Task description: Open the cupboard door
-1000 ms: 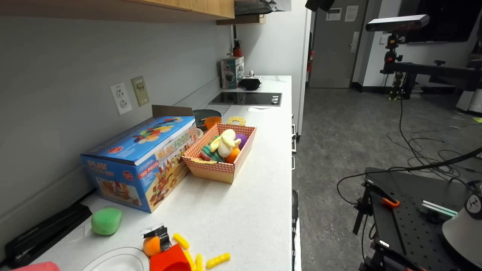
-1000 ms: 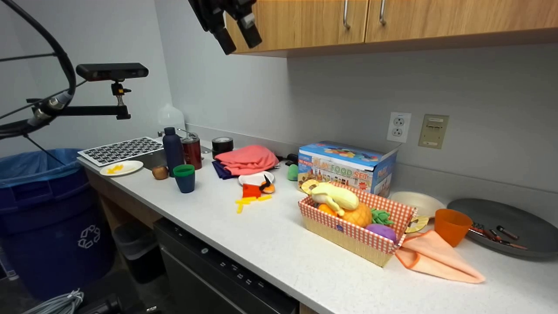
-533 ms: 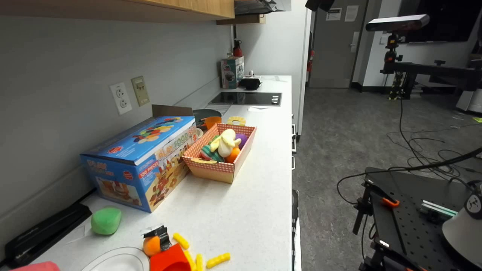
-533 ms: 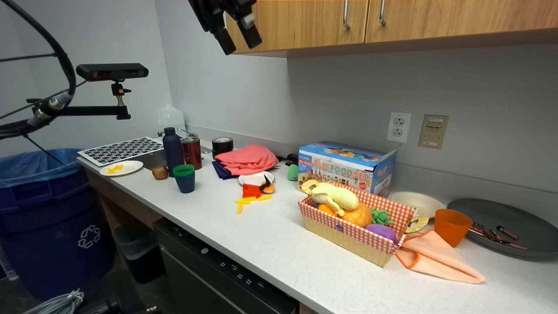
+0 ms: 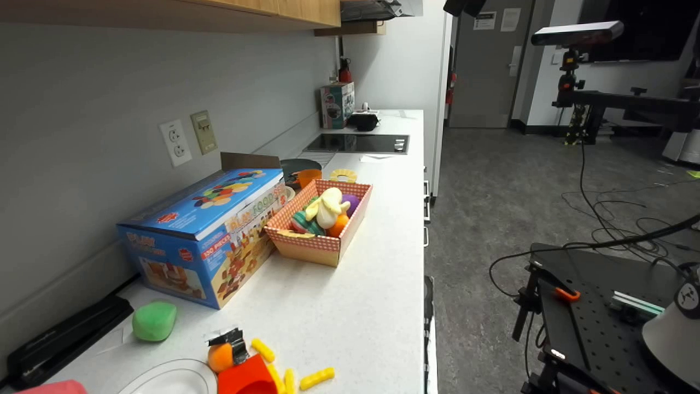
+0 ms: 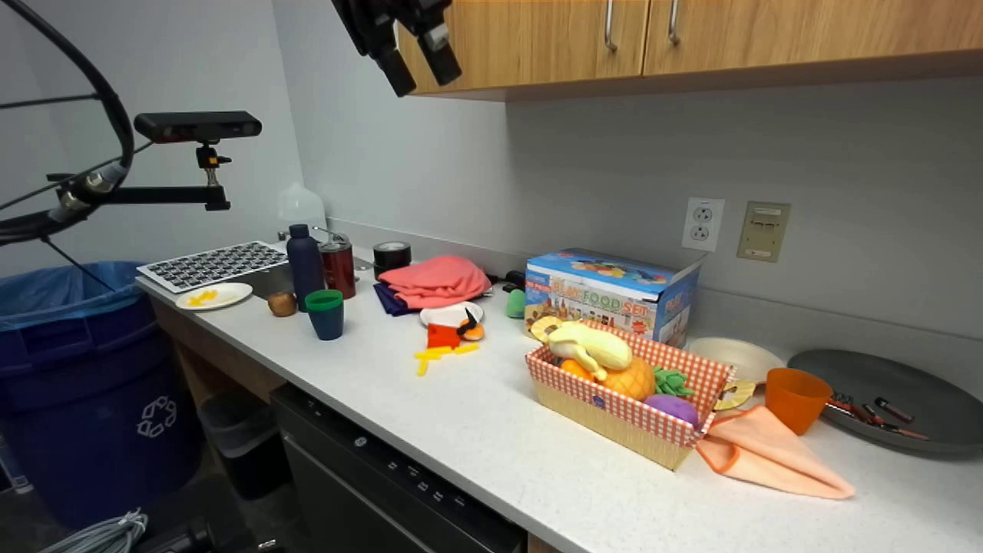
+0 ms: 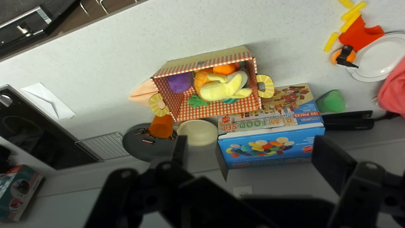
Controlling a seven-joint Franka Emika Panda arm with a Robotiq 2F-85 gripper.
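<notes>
Gripper (image 6: pixel 421 73) spread wide, nothing held; cupboard door (image 6: pixel 530 46) closed, above the counter (image 6: pixel 461 415), its upright handle (image 6: pixel 609 27) well to the right of the gripper in an exterior view; depth between them hard to judge; next reach likely sideways, to straddle that handle; basket (image 6: pixel 607 426) holds play fruit (image 6: pixel 631 382), banana (image 6: pixel 607 347) uppermost; dark plate (image 6: pixel 921 384) bears small pieces (image 6: pixel 895 410).

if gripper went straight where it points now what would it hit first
Probably the blue Play Food Set box, or the checkered basket beside it; depth along that line is unclear.
</notes>
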